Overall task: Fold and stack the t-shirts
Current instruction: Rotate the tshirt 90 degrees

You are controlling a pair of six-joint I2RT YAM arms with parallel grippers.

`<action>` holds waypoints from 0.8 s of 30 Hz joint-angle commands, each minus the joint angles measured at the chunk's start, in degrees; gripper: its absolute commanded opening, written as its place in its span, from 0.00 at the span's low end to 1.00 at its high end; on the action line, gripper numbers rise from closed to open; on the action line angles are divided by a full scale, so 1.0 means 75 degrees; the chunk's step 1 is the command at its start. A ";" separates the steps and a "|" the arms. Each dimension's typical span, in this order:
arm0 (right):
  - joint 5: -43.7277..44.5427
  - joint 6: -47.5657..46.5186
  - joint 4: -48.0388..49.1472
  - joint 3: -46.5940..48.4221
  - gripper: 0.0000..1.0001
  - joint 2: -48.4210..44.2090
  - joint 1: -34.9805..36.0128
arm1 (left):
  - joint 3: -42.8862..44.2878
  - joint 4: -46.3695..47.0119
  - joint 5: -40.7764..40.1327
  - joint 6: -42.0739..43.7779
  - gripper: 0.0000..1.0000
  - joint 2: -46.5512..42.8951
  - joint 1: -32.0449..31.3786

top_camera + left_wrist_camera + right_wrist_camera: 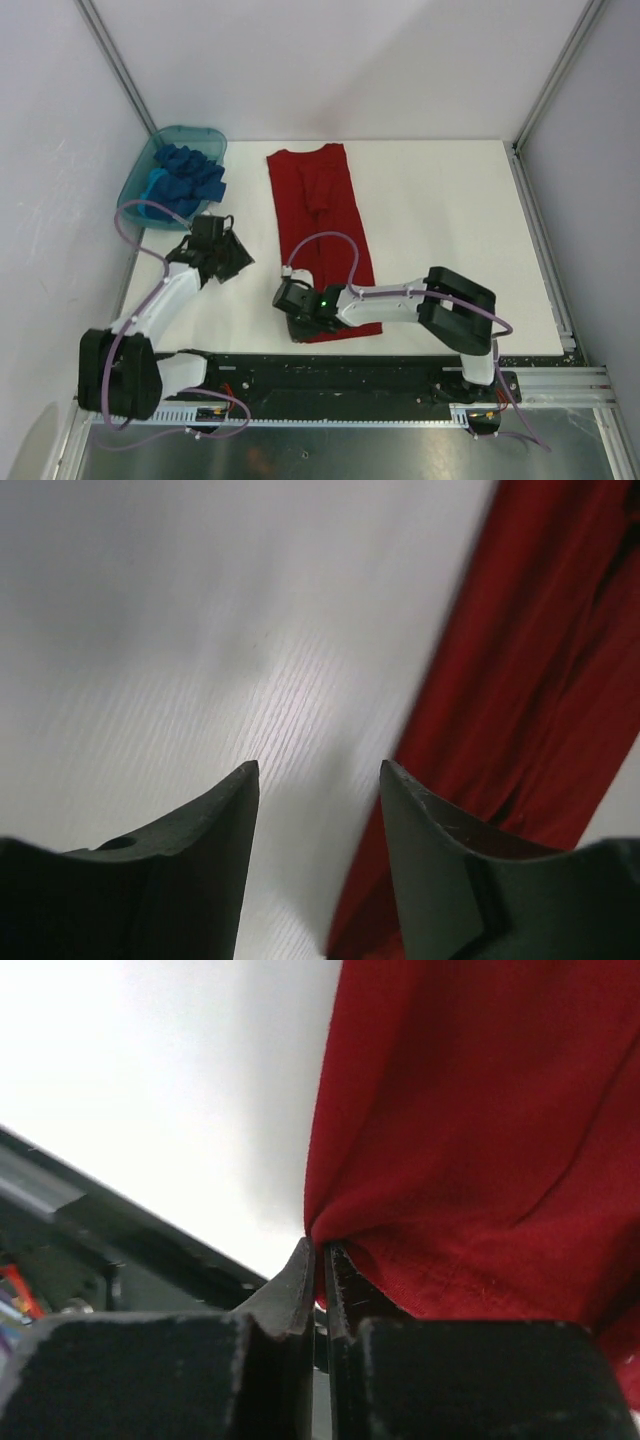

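1. At the far left corner of the desk (440, 220) stands a translucent teal tub (136, 180). The blue t-shirts (195, 170) lie crumpled inside it, royal blue cloth heaped over a lighter blue piece at the near side. No long axis can be read from the heap.
2. The left end effector (222, 255) hangs just in front of the tub, over bare desk. In the left wrist view its two jaws stand apart with nothing between them, so it is released. White desk shows in the gap.
3. The red t-shirt (320, 220) lies flat at the middle of the desk, well apart from the tub. It is folded into a long narrow strip. Its long axis runs from the near edge toward the far edge, and the near end leans slightly to the right. I cannot tell which end is the collar.
4. The right end effector (292, 300) sits at the near left corner of the strip. In the right wrist view its jaws are clenched on the red cloth's edge, and the cloth rises from the pinch in folds.
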 commanded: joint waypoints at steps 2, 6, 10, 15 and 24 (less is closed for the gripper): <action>-0.0461 0.0577 -0.0094 0.0446 0.25 0.0215 0.0342 | -0.0791 0.0087 0.0465 -0.0220 0.54 -0.1066 -0.0193; 0.0385 0.0517 -0.1180 0.0430 0.50 -0.0903 0.0408 | -0.1247 -0.0043 0.0435 -0.0625 0.51 -0.1433 -0.1109; 0.1273 0.0717 -0.2258 -0.0033 0.56 -0.2436 0.0302 | -0.1617 -0.0183 0.0203 -0.1288 0.50 -0.1734 -0.2198; 0.1271 0.0919 -0.2685 -0.1495 0.56 -0.4206 -0.0434 | -0.1848 -0.0276 -0.0090 -0.1912 0.50 -0.1930 -0.3278; 0.0339 0.0318 -0.2365 -0.3715 0.51 -0.6033 -0.2323 | -0.1865 -0.0679 -0.0606 -0.2628 0.50 -0.1802 -0.4418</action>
